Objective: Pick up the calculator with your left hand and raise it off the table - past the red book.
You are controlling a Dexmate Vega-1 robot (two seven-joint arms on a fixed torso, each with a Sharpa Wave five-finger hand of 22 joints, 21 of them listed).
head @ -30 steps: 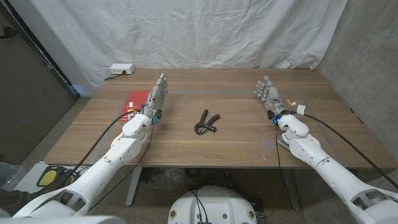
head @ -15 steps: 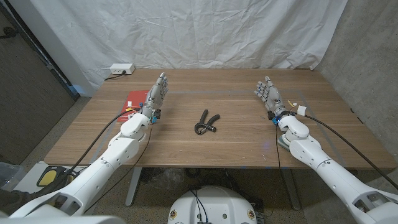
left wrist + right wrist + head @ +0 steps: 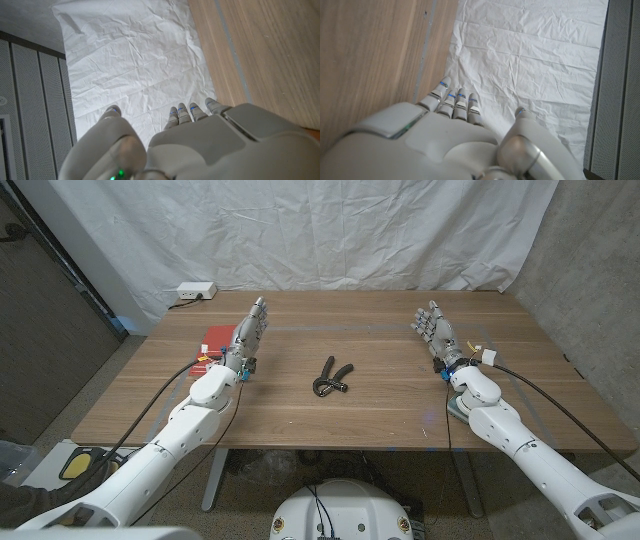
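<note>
Both hands empty, fingers straight, either side of the black hand grip on the table.

The left hand (image 3: 249,333) stands with fingers extended and holds nothing, just beside the red book (image 3: 213,340), which lies partly behind it on its outer side. The right hand (image 3: 436,333) is likewise unclenched and empty, well apart across the hand grip (image 3: 331,377). From the head view, book and grip are visible; the wrist views give fingertips (image 3: 180,111) against the white backdrop sheet (image 3: 535,55) and wooden table (image 3: 380,405). I cannot pick out a calculator.

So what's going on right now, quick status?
Both hands open, holding nothing: left hand beside the red book, right hand at the far side. No calculator visible on the table. Black hand grip tool lies mid-table.
</note>
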